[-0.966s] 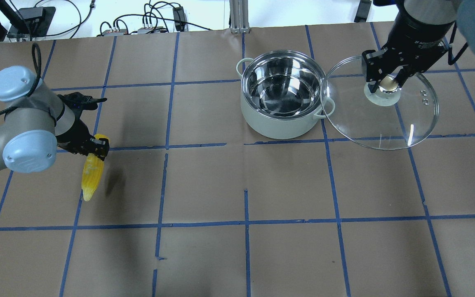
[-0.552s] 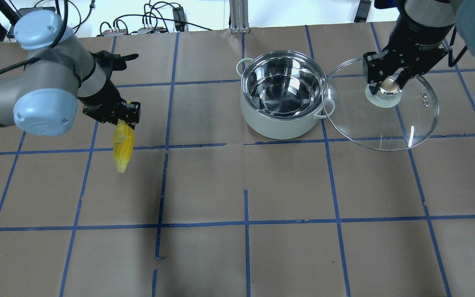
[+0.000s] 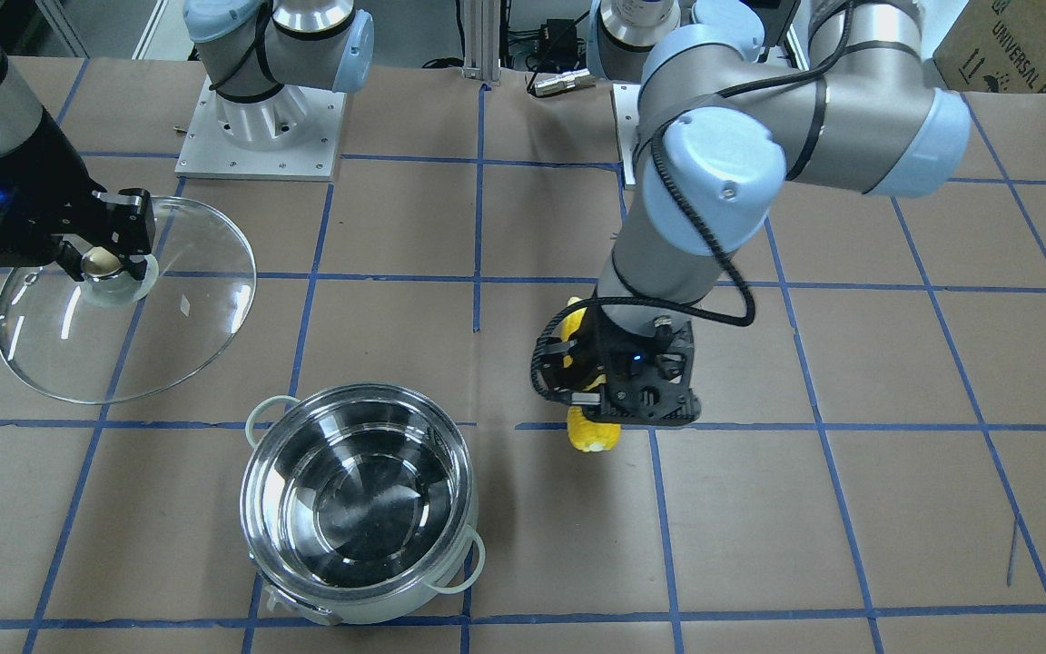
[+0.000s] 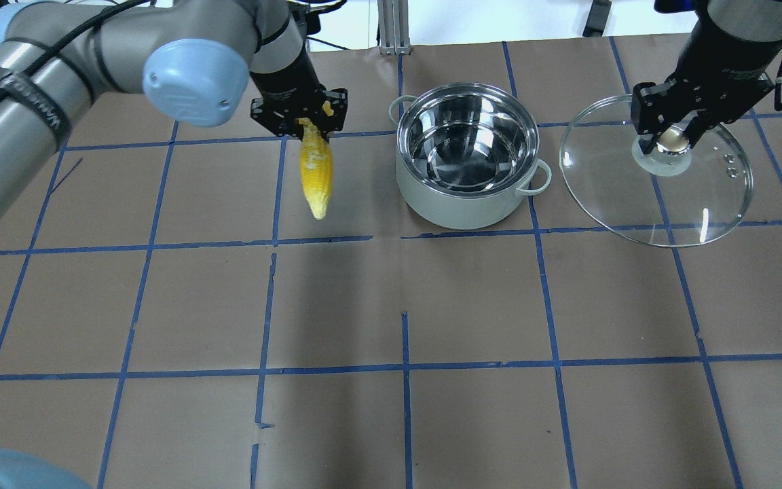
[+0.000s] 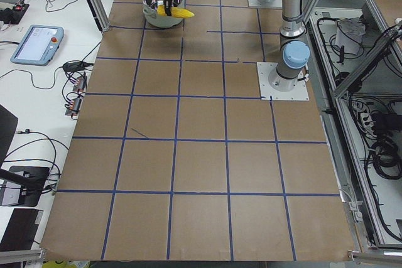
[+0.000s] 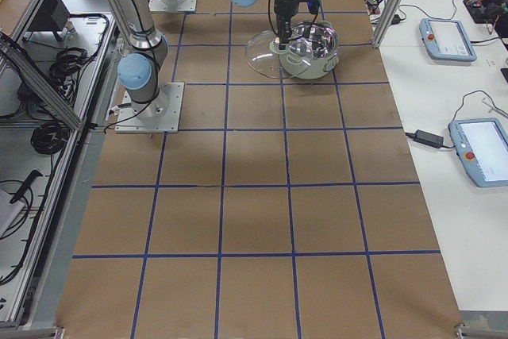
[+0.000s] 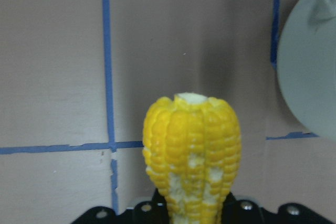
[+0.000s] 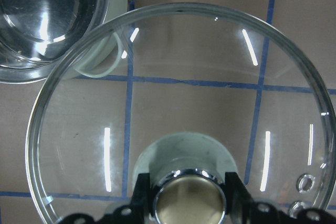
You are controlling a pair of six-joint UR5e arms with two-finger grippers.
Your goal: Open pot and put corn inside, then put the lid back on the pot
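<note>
Left of the open pot [image 4: 466, 207], corn [image 4: 315, 170] is clamped at its blunt end in left gripper [image 4: 301, 123] jaws, tip pointing robot-ward. Right gripper [image 4: 671, 139] jaws hold the lid [image 4: 642, 204] by its knob, clear of the rim.

**Table** [image 4: 337, 305], seen from behind the robot. Brown paper covers the whole top, and blue tape [image 4: 554, 363] rules it into a grid of squares. You will find the tape broken in a few places near the middle of the table. The pot [image 4: 462, 207] stands upright on the paper in the far part of the table, just right of the centre line, with its mouth up. Its base covers a stretch of one tape line. In your own front-facing view, a pale square base plate [image 3: 205, 159] lies flat on the table at the robot's edge, under an arm's foot.
</note>
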